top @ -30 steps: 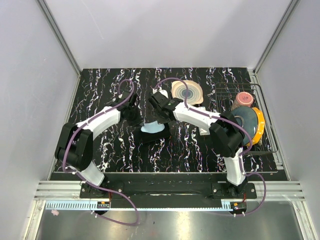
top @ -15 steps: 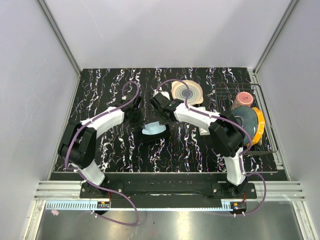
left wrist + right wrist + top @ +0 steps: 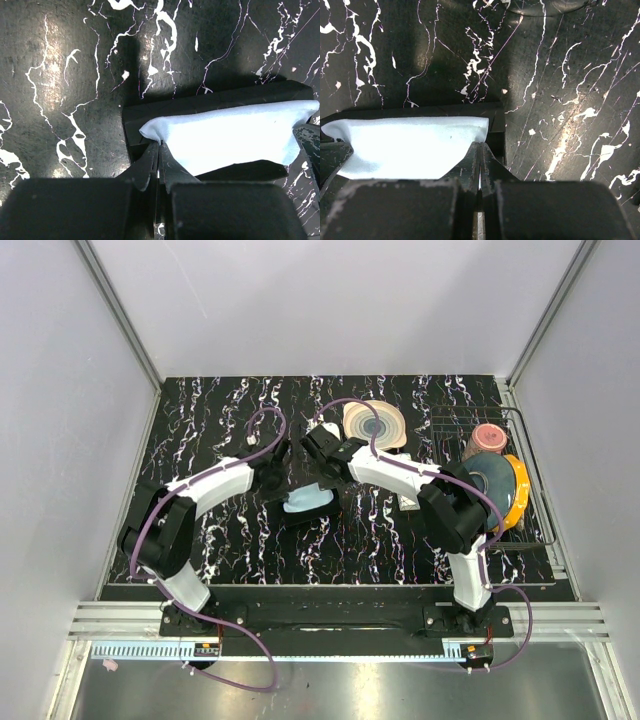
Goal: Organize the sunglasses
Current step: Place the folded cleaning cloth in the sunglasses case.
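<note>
Sunglasses do not show in any view; they may lie under the pale blue cloth (image 3: 227, 134) or behind an arm, and I cannot tell which. That cloth is spread over the flat black case (image 3: 200, 102), which rests near the middle of the worktop (image 3: 200, 420), a little toward its near edge. The left gripper (image 3: 159, 145) has its jaws pressed together on one corner of the cloth, and the right gripper (image 3: 480, 146) looks pinched the same way on the opposite corner. Holding both ends keeps the cloth taut and flat, so it can be laid or drawn evenly along the case without bunching. I judge this to be a cloth-handling step within the packing.
</note>
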Robot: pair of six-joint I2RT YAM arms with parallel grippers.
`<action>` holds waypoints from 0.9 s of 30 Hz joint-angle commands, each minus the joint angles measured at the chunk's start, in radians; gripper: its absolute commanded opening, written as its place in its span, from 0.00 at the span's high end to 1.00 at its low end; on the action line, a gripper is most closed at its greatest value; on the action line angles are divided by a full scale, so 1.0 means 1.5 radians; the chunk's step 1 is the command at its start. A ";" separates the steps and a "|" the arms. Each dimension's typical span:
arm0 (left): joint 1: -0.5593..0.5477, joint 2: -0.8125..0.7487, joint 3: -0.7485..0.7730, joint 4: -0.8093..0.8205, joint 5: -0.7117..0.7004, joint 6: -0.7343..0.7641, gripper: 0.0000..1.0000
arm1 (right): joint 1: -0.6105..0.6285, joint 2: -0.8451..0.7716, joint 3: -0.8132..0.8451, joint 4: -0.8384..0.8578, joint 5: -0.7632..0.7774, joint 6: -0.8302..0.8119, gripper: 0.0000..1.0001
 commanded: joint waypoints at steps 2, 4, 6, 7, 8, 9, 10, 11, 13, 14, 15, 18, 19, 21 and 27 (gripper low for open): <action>-0.010 -0.023 -0.003 0.005 -0.035 -0.009 1.00 | -0.004 -0.020 0.003 0.016 0.026 -0.004 1.00; -0.011 -0.020 -0.006 0.006 -0.038 -0.011 1.00 | -0.005 -0.017 0.003 0.018 0.025 -0.003 1.00; -0.011 -0.016 -0.007 0.007 -0.042 -0.013 1.00 | -0.005 -0.015 0.001 0.017 0.022 0.000 1.00; -0.011 -0.013 -0.007 0.004 -0.043 -0.013 1.00 | -0.005 -0.015 -0.001 0.018 0.020 0.001 1.00; -0.011 -0.012 -0.007 0.003 -0.043 -0.016 1.00 | -0.005 -0.015 -0.004 0.017 0.018 0.002 1.00; -0.011 -0.012 -0.008 0.003 -0.042 -0.017 1.00 | -0.005 -0.016 -0.007 0.018 0.017 0.004 1.00; -0.012 -0.012 -0.010 0.003 -0.040 -0.018 1.00 | -0.005 -0.017 -0.009 0.017 0.017 0.005 1.00; -0.013 -0.015 -0.016 0.002 -0.039 -0.022 1.00 | -0.005 -0.017 -0.011 0.017 0.017 0.006 1.00; -0.015 -0.021 -0.023 0.007 -0.039 -0.023 1.00 | -0.005 -0.018 -0.015 0.017 0.018 0.009 1.00; -0.016 -0.022 -0.027 0.006 -0.039 -0.023 1.00 | -0.006 -0.018 -0.016 0.017 0.019 0.010 1.00; -0.016 -0.024 -0.029 0.008 -0.039 -0.024 1.00 | -0.006 -0.019 -0.017 0.016 0.016 0.010 1.00; -0.016 -0.025 -0.034 0.008 -0.045 -0.027 1.00 | -0.006 -0.013 -0.017 0.019 0.019 0.011 1.00; -0.016 -0.024 -0.034 0.008 -0.047 -0.026 1.00 | -0.006 -0.012 -0.016 0.018 0.020 0.008 1.00; -0.016 -0.019 -0.032 0.010 -0.049 -0.026 1.00 | -0.005 -0.007 -0.017 0.026 0.020 0.009 1.00; -0.023 -0.025 -0.046 0.020 -0.046 -0.043 1.00 | -0.006 0.004 -0.014 0.034 0.019 0.004 1.00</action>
